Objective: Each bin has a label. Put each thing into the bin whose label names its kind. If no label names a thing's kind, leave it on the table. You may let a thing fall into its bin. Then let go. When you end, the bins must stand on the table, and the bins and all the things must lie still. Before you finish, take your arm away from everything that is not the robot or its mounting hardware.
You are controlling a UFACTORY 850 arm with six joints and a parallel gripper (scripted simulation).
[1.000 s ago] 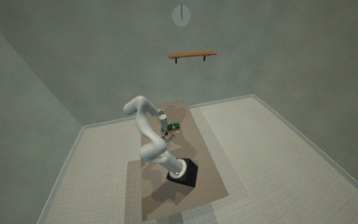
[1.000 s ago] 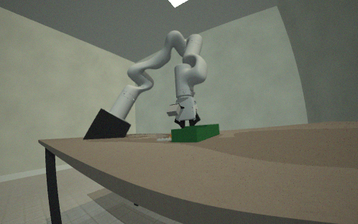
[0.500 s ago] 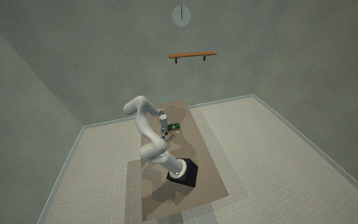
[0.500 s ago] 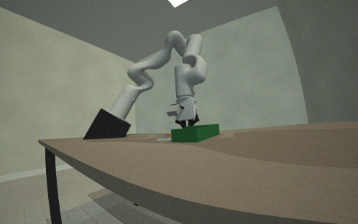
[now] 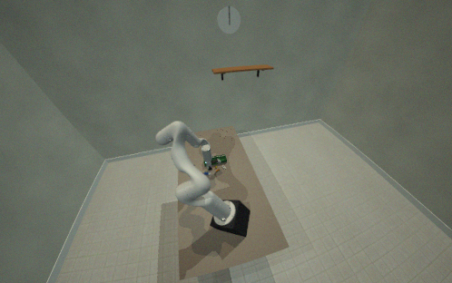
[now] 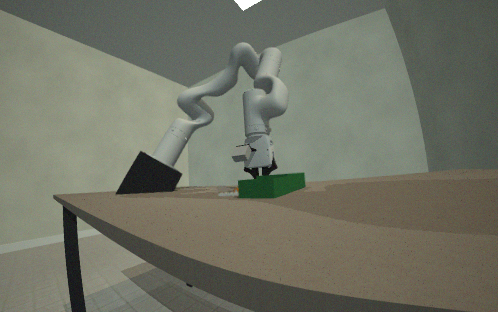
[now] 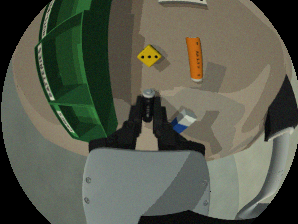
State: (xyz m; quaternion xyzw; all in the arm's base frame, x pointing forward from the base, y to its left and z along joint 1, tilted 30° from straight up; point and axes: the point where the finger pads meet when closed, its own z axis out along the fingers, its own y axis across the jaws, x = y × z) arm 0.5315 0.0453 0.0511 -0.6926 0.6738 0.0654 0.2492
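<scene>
Speckled brown table [image 5: 254,227] [image 6: 210,225] [image 7: 130,65], pale walls behind. Landmark: green bins [image 5: 222,159] [image 6: 257,188] [image 7: 95,65]. Gripper [image 5: 209,167] [image 6: 259,175] [image 7: 148,104] beside the bins, near their end compartment in the wrist view, fingers clenched on the battery [image 7: 148,104]. Battery lies between the fingertips, its silvery end out past them, just off the bins' near wall; long axis roughly parallel to that wall, fingers closing across it. One label on the bins reads BATTERIES, on the compartment next to the end one; end label too small to read. Key relation, judged: target compartment lies sideways from the tool, across the wall, slightly beyond the end one. Probable next move: lift clear of the rim, then shift over; low travel could clip the wall. Outward on the bins' open side: yellow dice [image 7: 149,56] near the wall, blue-and-white block [image 7: 184,121] and orange cell [image 7: 195,59] farther from it.
</scene>
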